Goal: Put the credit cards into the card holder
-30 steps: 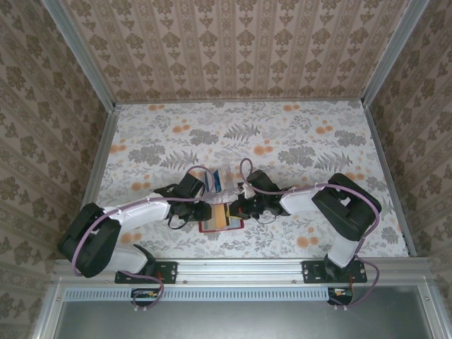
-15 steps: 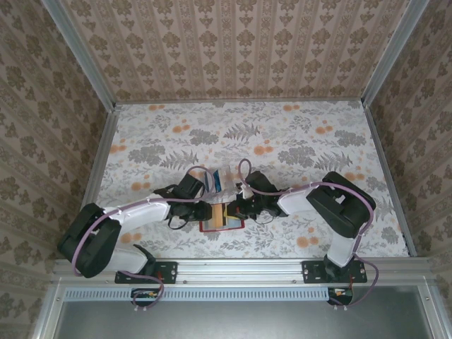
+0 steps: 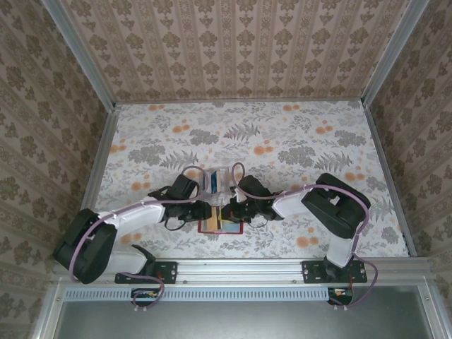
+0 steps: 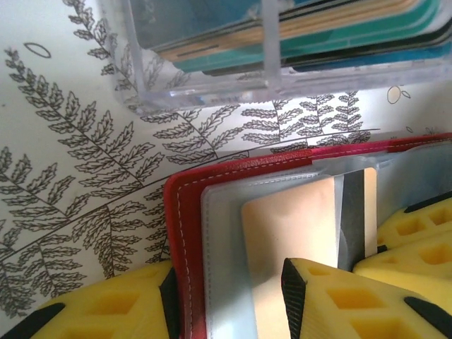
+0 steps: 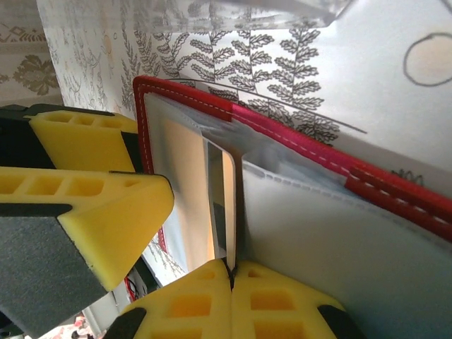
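The left gripper is straddling the open red card holder's left cover. The right gripper, fingers together, is pinching a card at the fold.

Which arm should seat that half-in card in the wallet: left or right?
Right, probably. The right gripper is shut on the upright card over the open red card holder. The left gripper straddles the holder's left flap, so it looks busy.

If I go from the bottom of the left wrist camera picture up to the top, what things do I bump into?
Yellow fingertips of the left gripper → tan card in its clear pocket → red edge of the card holder → fern-patterned table → clear box holding stacked cards.
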